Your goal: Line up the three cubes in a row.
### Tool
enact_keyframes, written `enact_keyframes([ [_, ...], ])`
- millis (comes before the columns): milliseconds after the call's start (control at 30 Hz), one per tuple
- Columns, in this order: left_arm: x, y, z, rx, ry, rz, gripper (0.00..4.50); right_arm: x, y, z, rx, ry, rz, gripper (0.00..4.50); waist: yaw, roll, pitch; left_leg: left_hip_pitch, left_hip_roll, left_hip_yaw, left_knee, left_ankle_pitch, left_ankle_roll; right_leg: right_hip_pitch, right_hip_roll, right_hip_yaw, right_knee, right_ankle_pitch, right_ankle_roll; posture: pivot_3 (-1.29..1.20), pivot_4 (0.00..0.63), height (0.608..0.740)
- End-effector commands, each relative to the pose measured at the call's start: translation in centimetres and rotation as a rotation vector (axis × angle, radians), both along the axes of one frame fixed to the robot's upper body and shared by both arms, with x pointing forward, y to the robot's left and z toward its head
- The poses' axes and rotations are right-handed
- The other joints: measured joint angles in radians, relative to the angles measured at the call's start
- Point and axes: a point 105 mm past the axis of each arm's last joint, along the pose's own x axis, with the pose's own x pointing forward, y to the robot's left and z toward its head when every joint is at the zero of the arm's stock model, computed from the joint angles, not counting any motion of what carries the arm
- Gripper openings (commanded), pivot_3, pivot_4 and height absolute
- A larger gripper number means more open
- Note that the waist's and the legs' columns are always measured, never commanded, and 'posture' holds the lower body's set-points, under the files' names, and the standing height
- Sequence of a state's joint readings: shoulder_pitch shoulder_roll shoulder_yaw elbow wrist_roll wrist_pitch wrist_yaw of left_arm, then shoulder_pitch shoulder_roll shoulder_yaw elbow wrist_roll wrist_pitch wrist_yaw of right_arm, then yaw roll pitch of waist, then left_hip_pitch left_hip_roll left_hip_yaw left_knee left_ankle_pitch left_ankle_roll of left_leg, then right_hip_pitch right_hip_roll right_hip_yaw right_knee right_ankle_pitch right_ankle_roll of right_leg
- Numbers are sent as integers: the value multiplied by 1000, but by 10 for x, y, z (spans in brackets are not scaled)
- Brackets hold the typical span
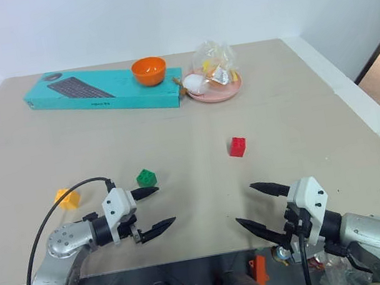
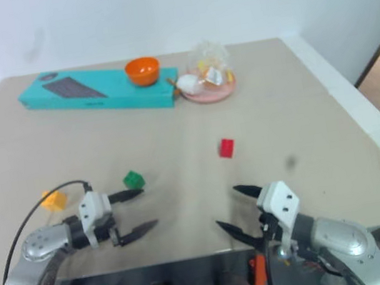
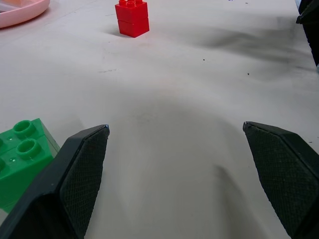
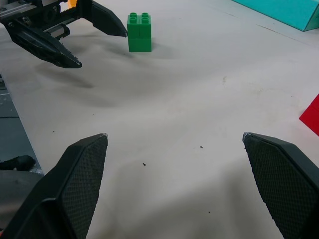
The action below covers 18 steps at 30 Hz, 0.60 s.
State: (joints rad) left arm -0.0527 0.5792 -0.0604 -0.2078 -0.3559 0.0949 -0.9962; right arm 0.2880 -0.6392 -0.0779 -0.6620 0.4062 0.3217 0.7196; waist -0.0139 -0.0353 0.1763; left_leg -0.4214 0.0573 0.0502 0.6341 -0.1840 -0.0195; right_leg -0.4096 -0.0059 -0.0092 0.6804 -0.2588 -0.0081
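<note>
Left gripper (image 1: 150,209): hovering low over the near part of the table (image 1: 292,104), fingers standing spread wide, nothing between them.

Right gripper (image 1: 258,206): hovering near the table's front edge, fingers likewise spread wide and holding nothing.

Green cube (image 1: 146,177): sitting on the table just beyond the left gripper's far fingertip, close beside it but, as far as the views allow, not touching.

Yellow-orange cube (image 1: 67,198): lying further to the robot's left, behind the left wrist and its cable.

Red cube (image 1: 237,146): standing well apart from the other two, toward the right and further back, ahead of the right gripper.

Row status: the three cubes are lying scattered, not yet forming a line.

Deciding relation: the green cube is lying off to one side of the left gripper's open gap, not inside it; the left arm is by far the nearer. In my judgement the gripper needs swinging toward that cube before any closing.

View differences: the left wrist view is showing the green cube's studs beside one finger and the red cube upright far ahead; the right wrist view is showing the left gripper's tip beside the green cube and only a corner of the red one. The orange bowl (image 1: 149,70) on the teal box (image 1: 95,91) is appearing in the head views.
</note>
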Motion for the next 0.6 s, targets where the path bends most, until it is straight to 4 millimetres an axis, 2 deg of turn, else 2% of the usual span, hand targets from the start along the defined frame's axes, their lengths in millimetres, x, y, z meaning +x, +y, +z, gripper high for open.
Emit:
enact_keyframes([
  [33,0,2,17,-46,-46,-1,4449,0,-2,7,-5,-36,0,4500,0,0,0,0,0,0,0,0,0,0,0,0,0,0,0,0,150,740],
  [133,3,5,25,-107,-41,14,4449,-1,-4,7,-16,-38,-5,4500,0,0,0,0,0,0,0,0,0,0,0,0,0,0,0,0,150,740],
  [300,6,12,27,-109,-55,39,4449,1,-10,8,-27,-41,-20,4500,0,0,0,0,0,0,0,0,0,0,0,0,0,0,0,0,150,740],
  [433,21,34,36,-144,-74,186,4449,5,-20,11,-37,-49,-55,4500,0,0,0,0,0,0,0,0,0,0,0,0,0,0,0,0,150,740],
  [600,31,60,31,-102,-83,299,4449,6,-26,12,-39,-50,-77,4500,0,0,0,0,0,0,0,0,0,0,1,0,0,0,0,0,150,740],
])
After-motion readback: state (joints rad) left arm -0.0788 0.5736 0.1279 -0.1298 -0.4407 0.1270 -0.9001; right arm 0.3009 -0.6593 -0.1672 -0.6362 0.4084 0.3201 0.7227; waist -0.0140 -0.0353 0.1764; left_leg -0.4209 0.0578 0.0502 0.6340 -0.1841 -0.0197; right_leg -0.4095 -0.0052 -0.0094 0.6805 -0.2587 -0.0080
